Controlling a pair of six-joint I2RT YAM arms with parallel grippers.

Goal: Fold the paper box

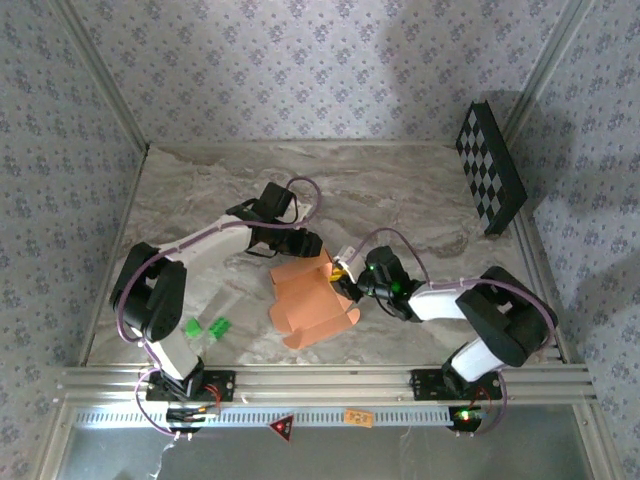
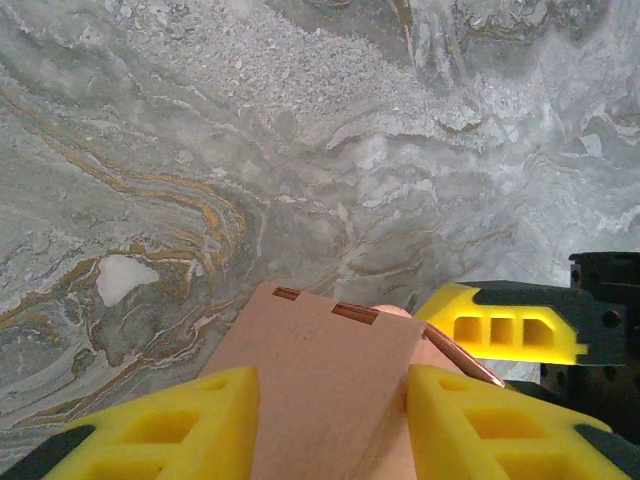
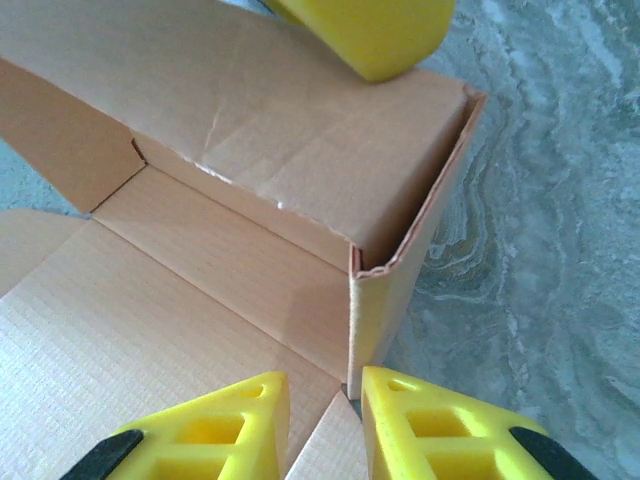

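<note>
**Corner half-made: square the walls before pressing**

The paper box sits mid-table between the two arms and is partly formed. Its base lies flat on the marbled table. A long wall stands up on the far side and meets a short side wall at a corner.

The left gripper reaches over the long wall's top edge, one finger on each side of the panel. I cannot tell whether it is clamping the panel.

The right gripper is at the corner, with the side wall's edge in the narrow gap between its fingers. I cannot tell whether it is pinching or loose.

The step in hand looks like setting this corner. To do it well:
- The left arm should hold the long wall upright.
- The right arm should bring the side wall round along its crease.
- Pressure should be light, since thin card buckles easily.
- The base should stay flat, without skidding on the smooth table.
</note>
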